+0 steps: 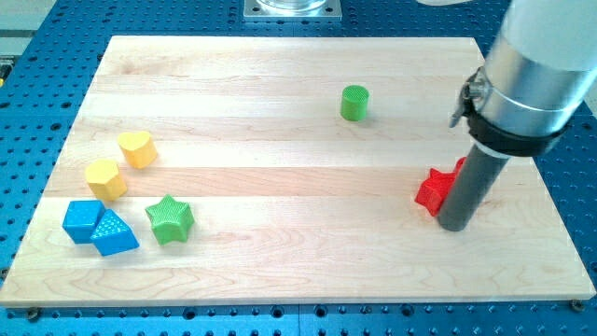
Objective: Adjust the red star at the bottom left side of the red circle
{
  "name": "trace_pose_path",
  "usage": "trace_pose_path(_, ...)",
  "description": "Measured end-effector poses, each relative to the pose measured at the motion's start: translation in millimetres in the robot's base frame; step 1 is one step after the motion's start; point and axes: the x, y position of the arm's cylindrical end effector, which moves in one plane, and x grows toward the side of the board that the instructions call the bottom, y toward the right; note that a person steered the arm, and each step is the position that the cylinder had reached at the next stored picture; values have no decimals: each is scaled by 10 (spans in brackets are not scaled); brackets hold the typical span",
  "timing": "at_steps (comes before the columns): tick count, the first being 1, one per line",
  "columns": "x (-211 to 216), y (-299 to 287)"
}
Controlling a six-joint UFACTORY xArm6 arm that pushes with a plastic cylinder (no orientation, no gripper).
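The red star (432, 192) lies on the wooden board (280, 271) at the view's right. My tip (454, 225) rests on the board right against the star's lower right side. A small red patch (458, 166) shows just above the star at the rod's left edge. It may be the red circle, but the rod hides most of it and I cannot tell its shape.
A green cylinder (354, 103) stands at the upper middle. At the view's left are a yellow heart (137, 148), a yellow hexagon (104, 179), a blue cube (82, 221), a blue triangle (115, 233) and a green star (169, 220).
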Motion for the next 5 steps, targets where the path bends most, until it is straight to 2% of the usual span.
trace_pose_path(2, 150, -680)
trace_pose_path(3, 165, -470)
trace_pose_path(4, -49, 240)
trace_pose_path(5, -294, 537)
